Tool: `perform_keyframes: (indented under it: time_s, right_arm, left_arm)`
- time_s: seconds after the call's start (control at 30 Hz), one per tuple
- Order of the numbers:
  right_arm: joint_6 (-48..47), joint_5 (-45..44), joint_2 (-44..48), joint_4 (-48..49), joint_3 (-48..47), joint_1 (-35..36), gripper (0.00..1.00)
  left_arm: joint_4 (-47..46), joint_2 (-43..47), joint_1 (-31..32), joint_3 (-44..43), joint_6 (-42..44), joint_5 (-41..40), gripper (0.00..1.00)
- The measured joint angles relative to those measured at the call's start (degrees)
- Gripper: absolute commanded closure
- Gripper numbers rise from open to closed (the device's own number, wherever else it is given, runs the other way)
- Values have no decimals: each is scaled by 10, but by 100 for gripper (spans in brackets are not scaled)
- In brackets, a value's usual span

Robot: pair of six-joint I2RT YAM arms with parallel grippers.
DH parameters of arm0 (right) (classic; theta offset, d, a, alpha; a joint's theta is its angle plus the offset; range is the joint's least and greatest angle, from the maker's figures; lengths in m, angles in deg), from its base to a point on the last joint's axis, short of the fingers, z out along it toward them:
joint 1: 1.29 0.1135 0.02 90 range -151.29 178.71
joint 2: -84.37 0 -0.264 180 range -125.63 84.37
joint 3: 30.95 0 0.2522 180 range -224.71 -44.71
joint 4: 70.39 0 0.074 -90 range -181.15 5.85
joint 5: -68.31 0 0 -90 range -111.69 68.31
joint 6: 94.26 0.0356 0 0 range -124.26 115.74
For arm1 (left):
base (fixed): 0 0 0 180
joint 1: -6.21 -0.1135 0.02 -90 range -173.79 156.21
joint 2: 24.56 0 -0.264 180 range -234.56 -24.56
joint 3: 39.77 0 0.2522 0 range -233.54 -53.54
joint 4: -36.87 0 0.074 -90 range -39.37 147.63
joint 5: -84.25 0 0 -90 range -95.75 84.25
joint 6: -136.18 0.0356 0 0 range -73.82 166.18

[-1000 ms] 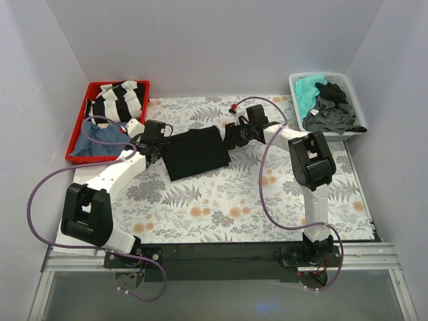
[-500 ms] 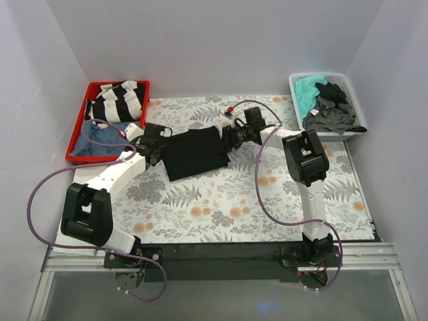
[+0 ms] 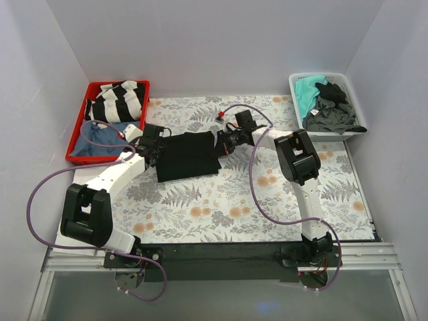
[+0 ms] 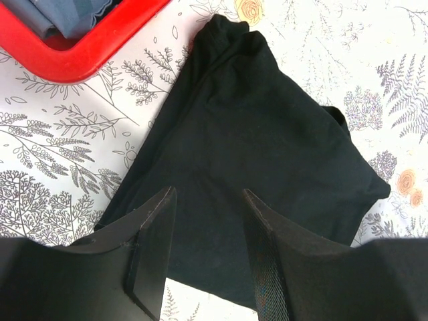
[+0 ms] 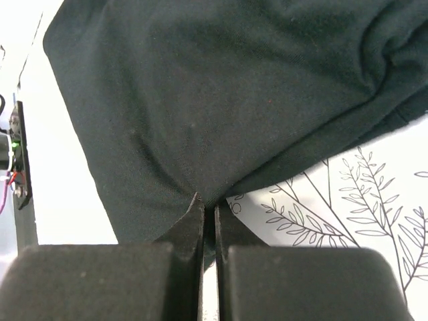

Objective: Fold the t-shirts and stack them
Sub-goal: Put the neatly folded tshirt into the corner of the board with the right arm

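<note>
A plain black t-shirt [image 3: 190, 156] lies folded on the fern-printed table [image 3: 221, 207], left of centre. My right gripper [image 3: 225, 143] is at its right edge, shut on a pinch of the black cloth [image 5: 221, 87]; the cloth runs down between the closed fingers at the gripper [image 5: 208, 200]. My left gripper [image 3: 156, 150] hovers over the shirt's left end. In the left wrist view that gripper [image 4: 206, 195] is open, with the black t-shirt [image 4: 267, 134] lying flat below the gap and nothing clamped. Teal [image 3: 309, 90] and dark grey [image 3: 331, 115] t-shirts are heaped in the white bin.
A red tray [image 3: 75, 148] at the back left holds a black-and-white striped cloth [image 3: 120, 99] and a blue cloth [image 3: 100, 137]; its corner [image 4: 80, 57] shows close to my left gripper. The white bin [image 3: 352, 88] stands at the back right. Purple cables loop over both arms.
My right gripper has moved left onto the shirt's right edge and shut on it. The shirt has shifted a little left. The left arm has barely moved.
</note>
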Motion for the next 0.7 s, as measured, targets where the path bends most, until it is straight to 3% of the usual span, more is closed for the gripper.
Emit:
perform_keyframes:
  time_s: [0.27,0.7]
  right_arm:
    - [6,-89,67,-33,64,7,99]
    - [37,-382,288,-139,274,6,99]
  left_arm:
    - [0,8,-2,3,0,0,57]
    - [-1,10,-2,4,-3,2,59]
